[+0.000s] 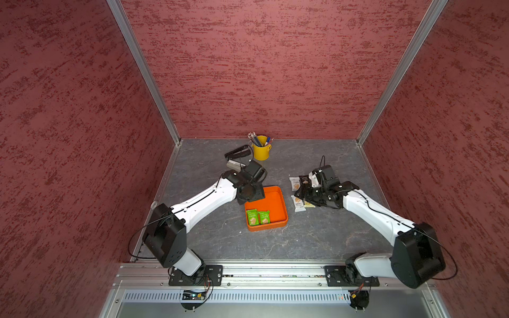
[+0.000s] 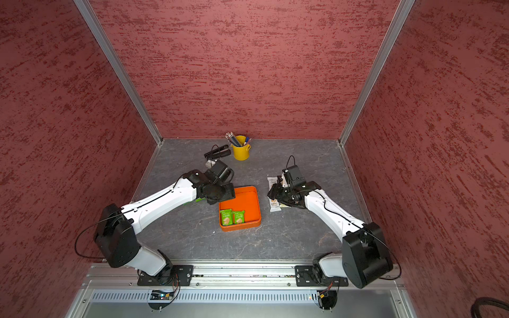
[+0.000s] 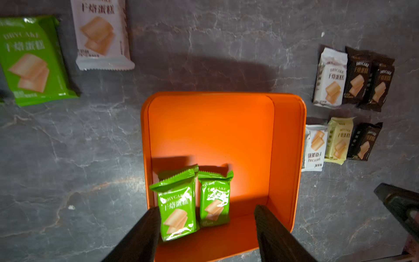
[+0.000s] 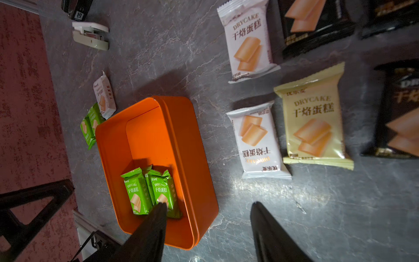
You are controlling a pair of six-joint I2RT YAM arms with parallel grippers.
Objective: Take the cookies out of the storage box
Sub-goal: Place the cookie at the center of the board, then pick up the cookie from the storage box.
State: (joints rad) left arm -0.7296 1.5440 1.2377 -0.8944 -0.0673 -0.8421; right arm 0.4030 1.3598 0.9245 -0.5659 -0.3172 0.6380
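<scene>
Worktop point(image 1: 303, 242): grey, marbled.
Storage box point(image 1: 276, 199): central; at least three green cookies point(image 1: 257, 217) remain in its 7 o'clock corner.
Left gripper point(image 3: 206, 209): half-spread, empty, above the box's 11 o'clock edge, probably aiming at them.
Right gripper point(image 4: 208, 203): spread, empty, over unloaded packets point(image 1: 296, 183) at 3 o'clock.
Obstacle: corner walls may crowd the fingers; pencil cup point(image 1: 261, 150), 12 o'clock, well apart.

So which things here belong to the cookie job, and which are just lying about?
Job: storage box; green cookies still inside it; cookies already out beside it.
Lying about: yellow pencil cup; black stapler; grey-white stapler-like device.
</scene>
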